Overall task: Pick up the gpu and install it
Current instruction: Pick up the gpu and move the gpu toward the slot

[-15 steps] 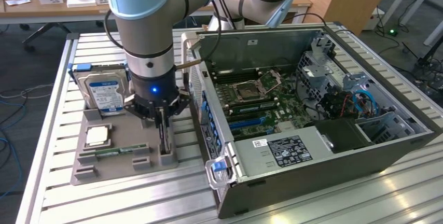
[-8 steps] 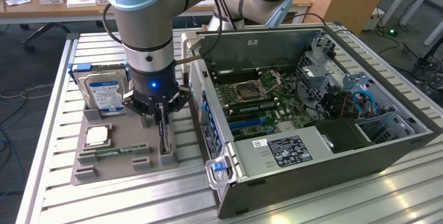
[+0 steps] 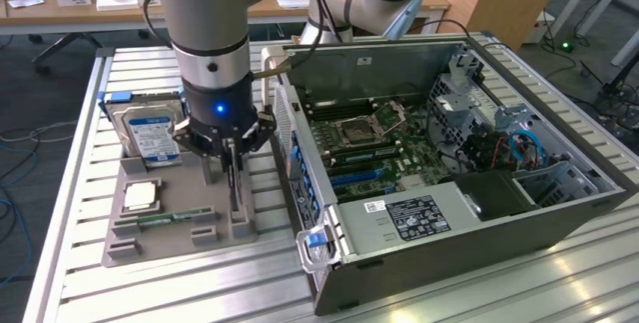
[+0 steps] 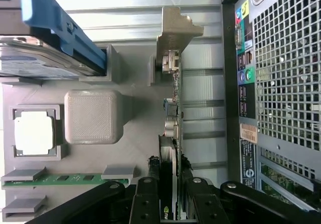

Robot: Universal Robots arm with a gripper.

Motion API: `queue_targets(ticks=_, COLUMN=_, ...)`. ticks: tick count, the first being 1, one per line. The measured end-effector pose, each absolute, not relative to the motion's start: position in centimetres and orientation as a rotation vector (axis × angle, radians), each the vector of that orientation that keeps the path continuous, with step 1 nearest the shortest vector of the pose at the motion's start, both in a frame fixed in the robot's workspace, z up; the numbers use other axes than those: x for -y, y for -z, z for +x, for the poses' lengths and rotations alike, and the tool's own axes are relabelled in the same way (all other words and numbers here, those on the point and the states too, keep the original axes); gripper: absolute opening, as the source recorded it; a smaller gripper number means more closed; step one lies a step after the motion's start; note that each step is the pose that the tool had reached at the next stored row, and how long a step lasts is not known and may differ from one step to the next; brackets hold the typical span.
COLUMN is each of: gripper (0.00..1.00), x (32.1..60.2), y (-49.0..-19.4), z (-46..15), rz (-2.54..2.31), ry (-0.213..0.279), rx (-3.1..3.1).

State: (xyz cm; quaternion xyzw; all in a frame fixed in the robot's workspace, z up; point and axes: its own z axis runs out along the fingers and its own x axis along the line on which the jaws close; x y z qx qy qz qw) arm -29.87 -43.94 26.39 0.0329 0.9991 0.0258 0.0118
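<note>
Exterior view first: the arm had its end effector (image 3: 232, 160) planted low over the grey holder tray (image 3: 179, 244), which sat toward the edge of the slatted counter (image 3: 150, 293) on the exterior view's left. The gpu (image 3: 233, 185) stood on edge in its slot along the side of the tray nearest the computer case (image 3: 559, 211), a thin dark blade running down from between the fingers. Beside it on the tray were the hard drive (image 3: 150, 137), upright at the far end, the processor, lying flat, and the memory stick (image 3: 164, 218), standing on edge. The case lay open on the exterior view's right with its motherboard (image 3: 379, 151) exposed.

Now the wrist view: the gpu (image 4: 174, 108) was seen edge-on, its pale bracket (image 4: 175, 30) at the far end, and the dark fingers (image 4: 146, 199) sat one on each face of the board. They looked clamped onto the card, though the contact itself was hard to make out.

So this was the pick-up step: grip apparently made, card not yet out of its slot, nothing installed. As I judged it, the move ahead called for a straight pull up along the slot, keeping the card square and clear of the tray's posts.
</note>
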Motion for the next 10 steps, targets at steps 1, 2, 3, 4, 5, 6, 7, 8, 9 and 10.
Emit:
queue_targets(ticks=1, gripper=0.26, x=43.9, y=-26.7, z=-29.9, rz=0.103, ry=-0.080, rx=-3.115)
queue_targets(ticks=2, gripper=0.26, x=43.9, y=-27.0, z=-29.9, rz=0.103, ry=-0.080, rx=-3.115)
queue_targets(ticks=3, gripper=0.26, x=43.9, y=-27.3, z=-29.9, rz=0.103, ry=-0.080, rx=-3.115)
queue_targets(ticks=4, gripper=0.26, x=43.9, y=-27.6, z=-29.9, rz=0.103, ry=-0.080, rx=-3.115)
queue_targets(ticks=5, gripper=0.26, x=43.9, y=-27.9, z=-29.9, rz=0.103, ry=-0.080, rx=-3.115)
queue_targets(ticks=6, gripper=0.26, x=43.9, y=-28.3, z=-29.9, rz=0.103, ry=-0.080, rx=-3.115)
queue_targets(ticks=7, gripper=0.26, x=43.9, y=-28.6, z=-29.9, rz=0.103, ry=-0.080, rx=-3.115)
queue_targets(ticks=8, gripper=0.26, x=43.9, y=-28.9, z=-29.9, rz=0.103, ry=-0.080, rx=-3.115)
queue_targets(ticks=9, gripper=0.26, x=43.9, y=-29.3, z=-29.9, rz=0.103, ry=-0.080, rx=-3.115)
queue_targets(ticks=10, gripper=0.26, x=43.9, y=-29.6, z=-29.9, rz=0.103, ry=-0.080, rx=-3.115)
